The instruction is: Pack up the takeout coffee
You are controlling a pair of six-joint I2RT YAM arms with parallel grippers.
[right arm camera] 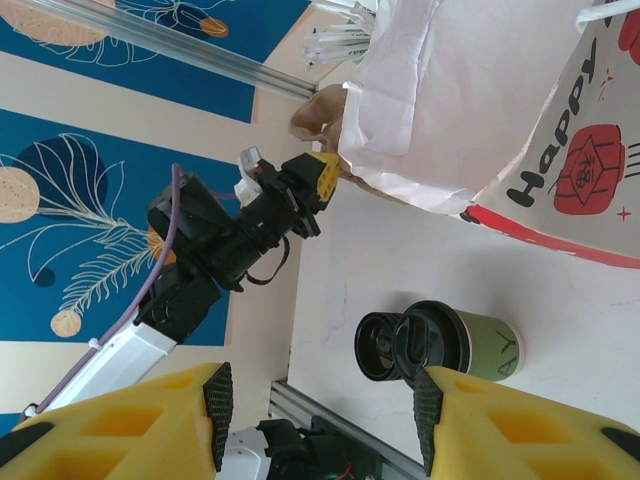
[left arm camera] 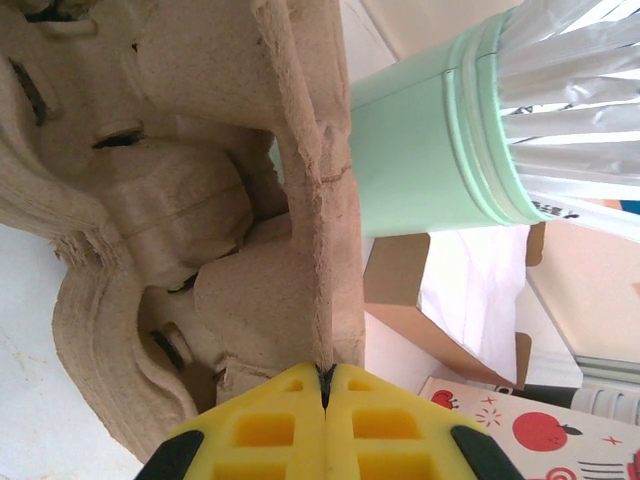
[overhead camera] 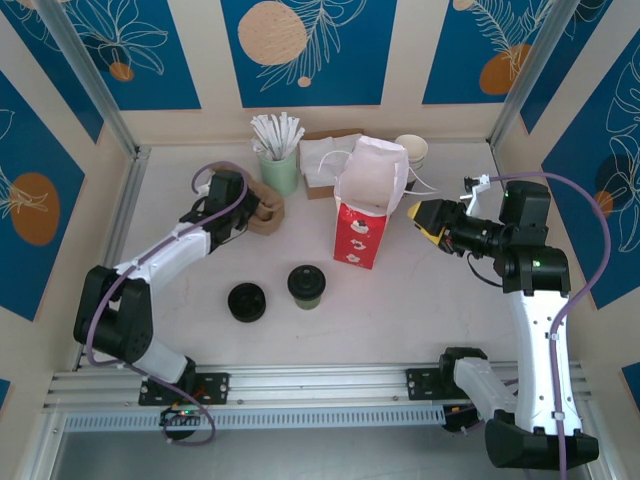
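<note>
Takeout coffee [overhead camera: 306,285]: small olive-green paper cup, round black lid, upright on white table [overhead camera: 400,310], mid-width, towards near edge. Low black round disc [overhead camera: 246,301] just beside it, leftward. Red-and-white paper bag [overhead camera: 365,225] behind, upright, mouth open. Left gripper [left arm camera: 323,385]: jaws pinching wall of brown moulded-pulp cup carrier [left arm camera: 200,200]. Right gripper [overhead camera: 425,218]: jaws spread, empty, beside bag.

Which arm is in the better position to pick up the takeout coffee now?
Probably right: the right gripper stands open and free beside the bag; the left gripper is shut on the cardboard carrier.
</note>
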